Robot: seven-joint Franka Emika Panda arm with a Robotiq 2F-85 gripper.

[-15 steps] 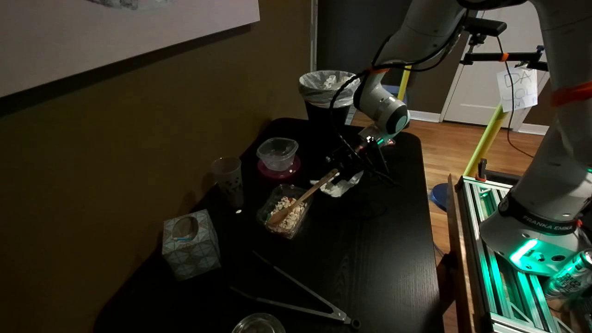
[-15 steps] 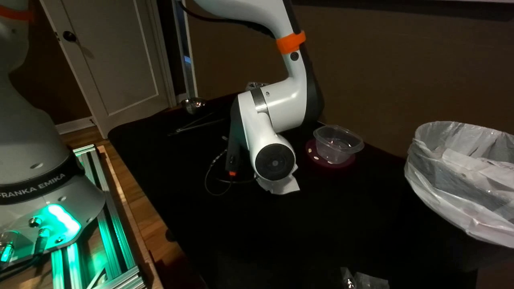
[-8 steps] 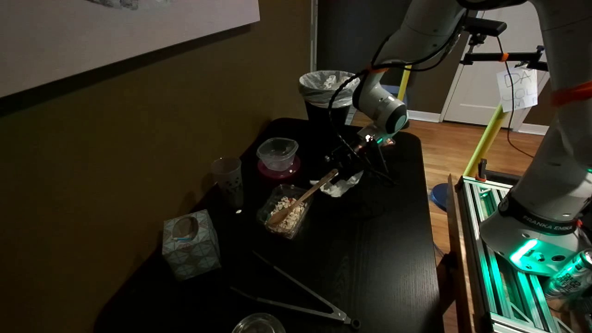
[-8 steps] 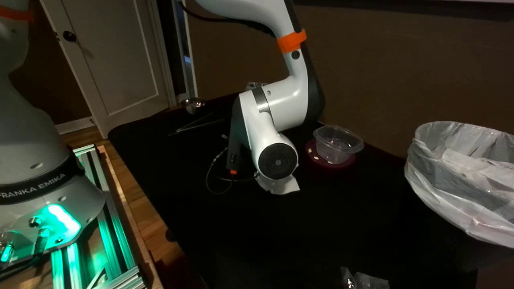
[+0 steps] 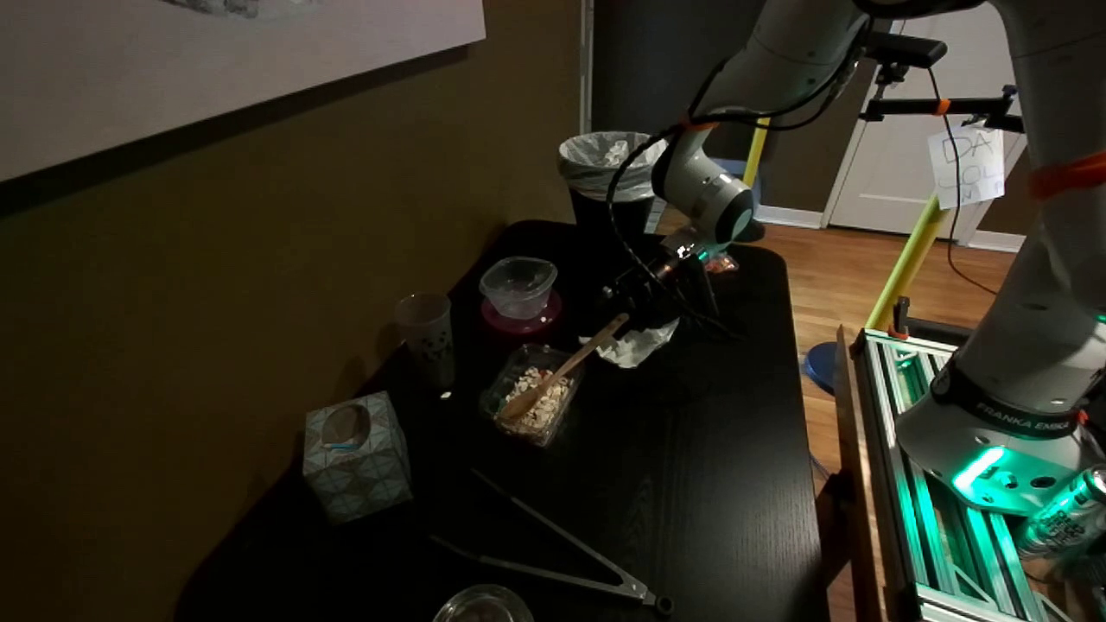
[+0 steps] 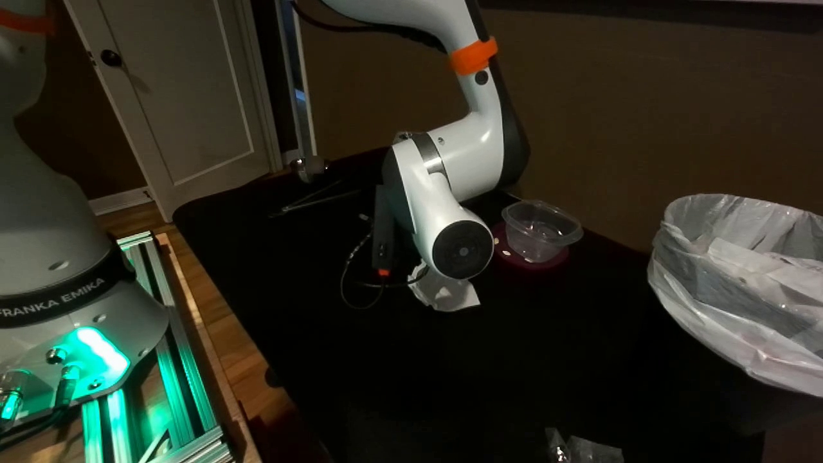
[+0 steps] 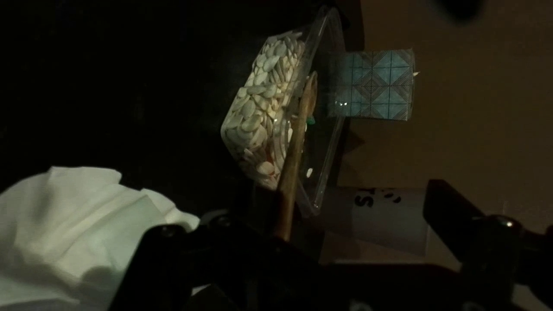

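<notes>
1. In an exterior view, far left: tissue box [image 5: 359, 473] with a geometric print, on the black table [image 5: 717, 484], close to the brown wall [image 5: 259, 259].
2. Translucent cup [image 5: 428, 326], upright, dark markings on its side.
3. Metal tongs [image 5: 587, 584] lying flat, legs parted, hinge end to the right.
4. Clear bowl [image 5: 517, 289] set on a round magenta disc [image 5: 527, 328]; seen in both exterior views.
5. Clear container [image 5: 492, 401] on the table, partly filled with pale, flat, seed-like pieces [image 7: 255, 116]; a red bit and a green bit show in the wrist view.
6. Wooden spoon [image 5: 566, 371]: broad end inside the container, handle slanting out over the rim, its end close to the gripper.
7. Black bin [image 5: 613, 212], pale liner folded over the rim; foot lost in the dark.
8. Crumpled white paper [image 5: 635, 347], on the table just beside the spoon handle's end.
9. Gripper [image 7: 302, 207], dark, near paper and spoon. Fingers [image 7: 451, 220] spread wide; handle's end shows between them in the wrist view. Contact: cannot tell.
10. Far right: robot base [image 5: 994, 423], lit green, a can [image 5: 1064, 523] just beside it.
</notes>
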